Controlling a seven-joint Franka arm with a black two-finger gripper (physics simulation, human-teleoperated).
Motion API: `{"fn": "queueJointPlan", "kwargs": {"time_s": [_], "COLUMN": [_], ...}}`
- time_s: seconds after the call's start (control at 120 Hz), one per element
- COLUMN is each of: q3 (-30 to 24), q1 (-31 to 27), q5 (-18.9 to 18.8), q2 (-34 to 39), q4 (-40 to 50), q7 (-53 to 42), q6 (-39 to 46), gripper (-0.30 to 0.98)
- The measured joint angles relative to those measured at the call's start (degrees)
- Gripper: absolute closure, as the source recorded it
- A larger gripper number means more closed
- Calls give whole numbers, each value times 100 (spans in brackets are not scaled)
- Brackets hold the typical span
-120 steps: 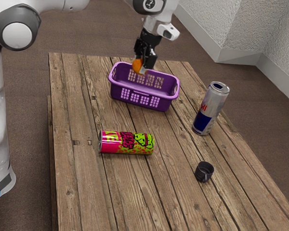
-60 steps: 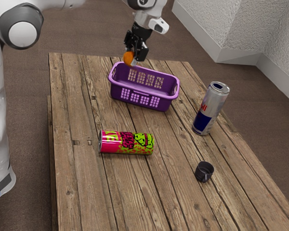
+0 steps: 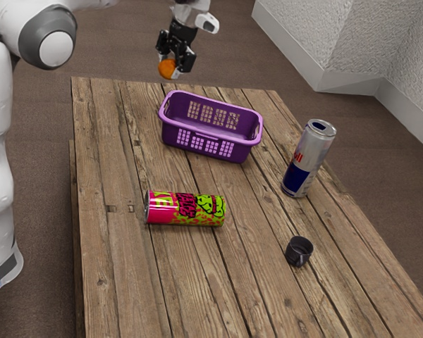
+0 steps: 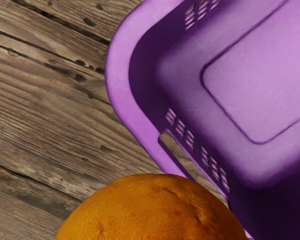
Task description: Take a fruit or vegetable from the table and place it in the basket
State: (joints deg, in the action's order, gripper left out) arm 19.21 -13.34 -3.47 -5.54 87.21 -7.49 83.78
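My gripper (image 3: 175, 65) is in the air above the table's far edge in the exterior view, shut on an orange (image 3: 168, 68). The purple basket (image 3: 210, 148) stands upright on the table, lower than the orange and toward the exterior view's right of it. From the wrist view, the orange (image 4: 152, 212) is large under my hand, overlapping the rim of the basket (image 4: 121, 75) at one handle end. The part of the basket's inside that shows there holds nothing.
On the wooden table (image 3: 120, 282), a pink and green can (image 3: 186, 209) lies on its side nearer the camera than the basket. A silver and blue can (image 3: 308, 159) stands toward the exterior view's right, with a small black cup (image 3: 299, 251) in front of it.
My gripper has moved toward the exterior view's left and up in that view, carrying the orange from over the basket to beyond its left end. The basket and cans have stayed put.
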Motion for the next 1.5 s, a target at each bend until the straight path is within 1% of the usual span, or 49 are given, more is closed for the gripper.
{"fn": "queueJointPlan", "kwargs": {"time_s": [0.183, 0.433, 0.625, 0.775, 0.933, 1.133, 1.267, 1.5], "q3": [1, -40, -37, -39, -39, -42, -70, -78], "q1": [-49, 31, 300, 339, 590, 754, 952, 1000], "q5": [11, 27, 20, 24, 24, 26, 45, 47], "q2": [-65, -117, -129, -217, -254, -260, -257, -282], "q4": [-1, -1, -159, -189, -197, -203, -196, 35], "q7": [-4, 4, 15, 23, 52, 123, 178, 250], "q6": [12, 44, 101, 116, 126, 130, 342, 538], "gripper": [32, 32, 32, 32, 32, 32, 32, 32]}}
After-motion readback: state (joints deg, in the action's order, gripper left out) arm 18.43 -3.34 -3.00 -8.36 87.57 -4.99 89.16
